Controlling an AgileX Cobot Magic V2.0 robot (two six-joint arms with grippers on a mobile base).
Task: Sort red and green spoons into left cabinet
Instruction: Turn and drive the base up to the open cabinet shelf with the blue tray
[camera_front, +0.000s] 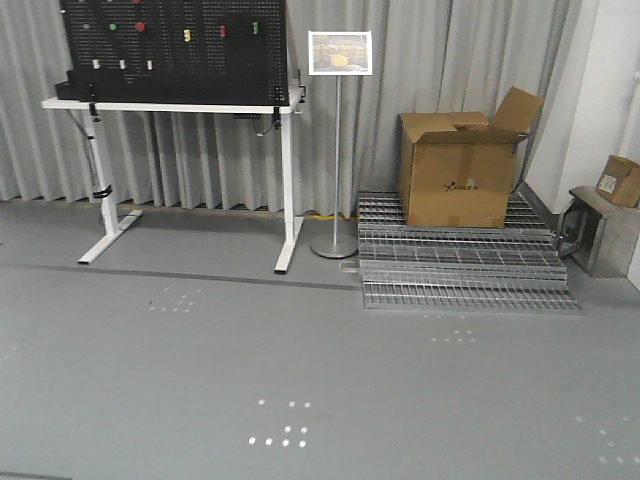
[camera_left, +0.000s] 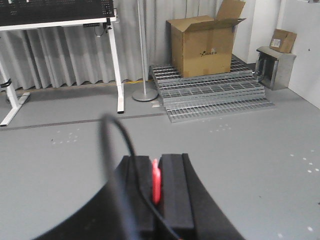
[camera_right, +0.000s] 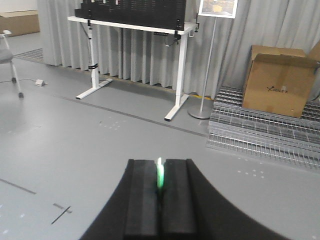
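In the left wrist view my left gripper (camera_left: 156, 165) is shut on the red spoon (camera_left: 156, 182); only a thin red edge shows between the black fingers. A black cable (camera_left: 120, 140) loops in front of them. My right gripper (camera_right: 160, 165) in the right wrist view is shut on the green spoon (camera_right: 160, 179), a slim bright green sliver pinched between its pads. Both grippers hang over bare grey floor. The left cabinet is out of view. Neither gripper shows in the front view.
A white-legged table (camera_front: 285, 200) carries a black pegboard (camera_front: 175, 50). A sign on a pole (camera_front: 337, 150) stands beside it. An open cardboard box (camera_front: 458, 170) sits on stacked metal gratings (camera_front: 460, 270). A metal bin (camera_front: 605, 230) stands at the right.
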